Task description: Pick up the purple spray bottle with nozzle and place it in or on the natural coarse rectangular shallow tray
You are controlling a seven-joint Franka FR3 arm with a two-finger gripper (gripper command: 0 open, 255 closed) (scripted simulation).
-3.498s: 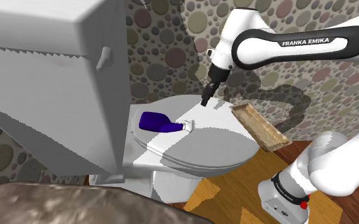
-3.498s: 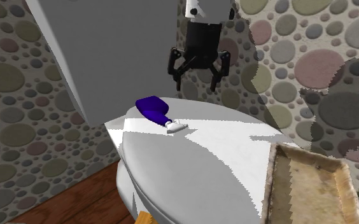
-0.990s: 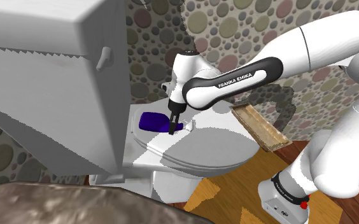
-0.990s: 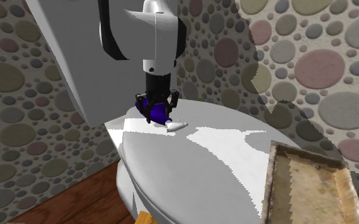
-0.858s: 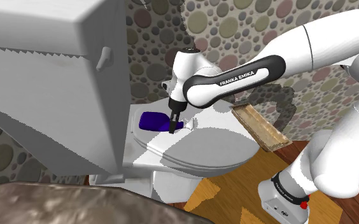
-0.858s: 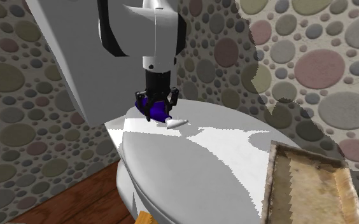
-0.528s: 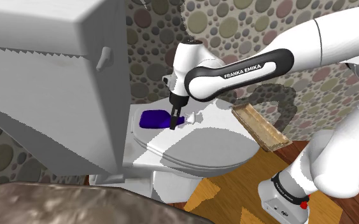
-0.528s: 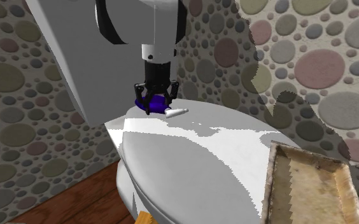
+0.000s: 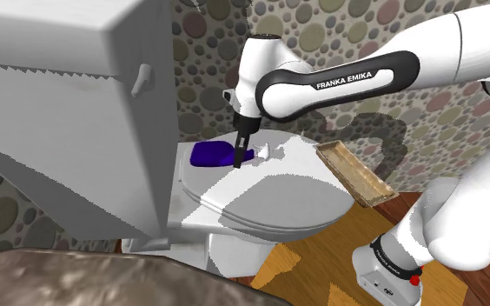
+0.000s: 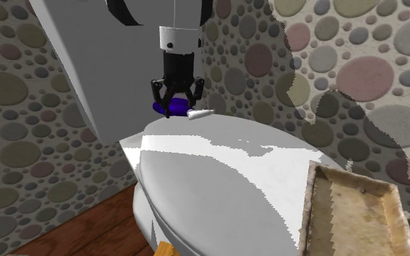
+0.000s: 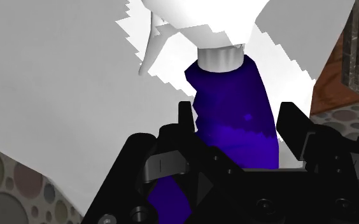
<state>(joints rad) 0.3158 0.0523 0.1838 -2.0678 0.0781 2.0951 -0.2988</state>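
Jaws of the gripper (image 11: 239,119) are seen clamped on the purple body of the spray bottle (image 11: 235,89), just below its white nozzle (image 11: 219,57). Compared with a second ago, the bottle is no longer laid on the toilet lid (image 10: 218,178); it is raised clear of it and hangs above the lid's back edge. The pick is judged done and the grasp firm. Well apart, at the lid's other side, the coarse shallow tray (image 10: 314,211) is yet to be reached.
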